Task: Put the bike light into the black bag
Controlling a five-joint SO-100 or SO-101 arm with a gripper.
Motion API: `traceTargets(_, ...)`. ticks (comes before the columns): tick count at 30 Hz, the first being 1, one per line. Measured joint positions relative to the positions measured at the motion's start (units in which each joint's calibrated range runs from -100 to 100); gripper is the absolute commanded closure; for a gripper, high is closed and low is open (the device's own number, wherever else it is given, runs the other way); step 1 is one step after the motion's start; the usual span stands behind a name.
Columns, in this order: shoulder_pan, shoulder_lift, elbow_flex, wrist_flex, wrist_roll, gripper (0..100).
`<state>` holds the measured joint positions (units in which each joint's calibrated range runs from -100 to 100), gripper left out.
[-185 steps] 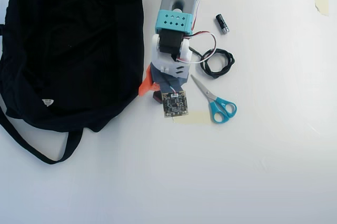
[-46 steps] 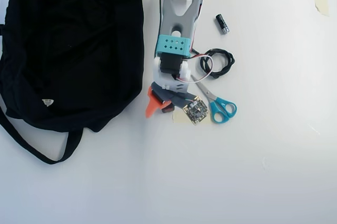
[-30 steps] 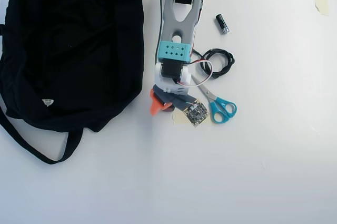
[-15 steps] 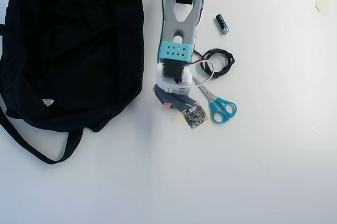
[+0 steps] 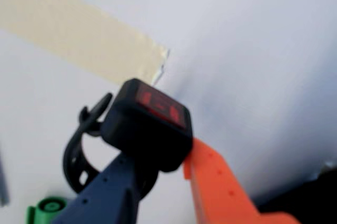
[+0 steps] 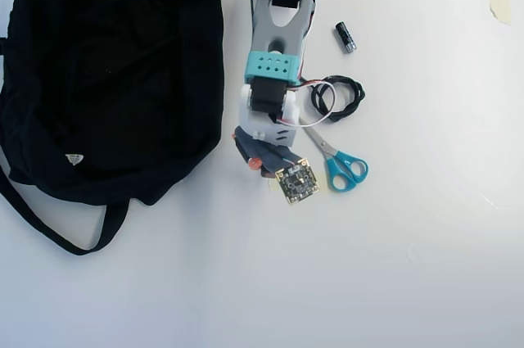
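We see the black bag (image 6: 106, 78) filling nine to eleven o'clock on the table; our gripper (image 5: 176, 163), near centre, pinches the bike light (image 5: 147, 121). Grasp looks done; next we lift and carry it toward nine o'clock

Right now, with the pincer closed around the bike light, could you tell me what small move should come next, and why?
Probably a short lift straight up. In the wrist view the pincer grips the bike light between its dark and orange fingers, close above the white table. The black bag lies to the left in the overhead view, so the light likely needs height before swinging across.
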<state>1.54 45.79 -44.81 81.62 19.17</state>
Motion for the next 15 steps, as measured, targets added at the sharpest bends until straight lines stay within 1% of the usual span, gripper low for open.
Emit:
traceTargets(4, 0.0, 0.0, -6.1, 3.9, -4.9, 98)
traceTargets(10, 0.0, 0.0, -15.9, 11.9, -8.3, 98)
traceTargets(13, 0.0, 0.0, -23.0, 15.7, -11.9, 98)
traceTargets(15, -0.1, 0.0, -26.9, 16.5, -15.2, 98)
